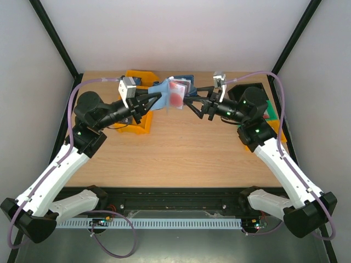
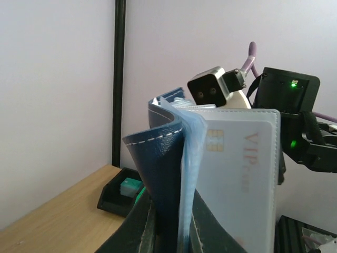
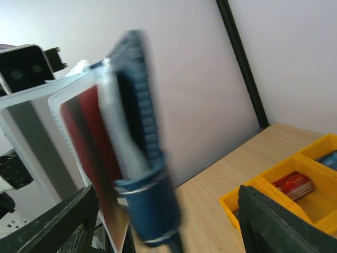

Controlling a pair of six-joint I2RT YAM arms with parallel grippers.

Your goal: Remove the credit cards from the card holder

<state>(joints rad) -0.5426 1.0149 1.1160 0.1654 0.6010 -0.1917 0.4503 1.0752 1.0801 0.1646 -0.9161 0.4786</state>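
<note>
Wooden table (image 1: 181,148) lies well below. The left gripper (image 1: 155,102) clenches the open holder (image 1: 163,89) in mid-air, long axis upright above its jaws. The right gripper (image 1: 193,104), jaws spread and empty, has 1 red card (image 1: 176,94) just ahead.

One card holder (image 1: 163,90) and two yellow bins (image 1: 140,130)

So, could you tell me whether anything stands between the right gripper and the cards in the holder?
Nothing separate does. The holder, held up by the left gripper, sits between the open jaws of the right gripper; only a clear sleeve covers the red card.
</note>
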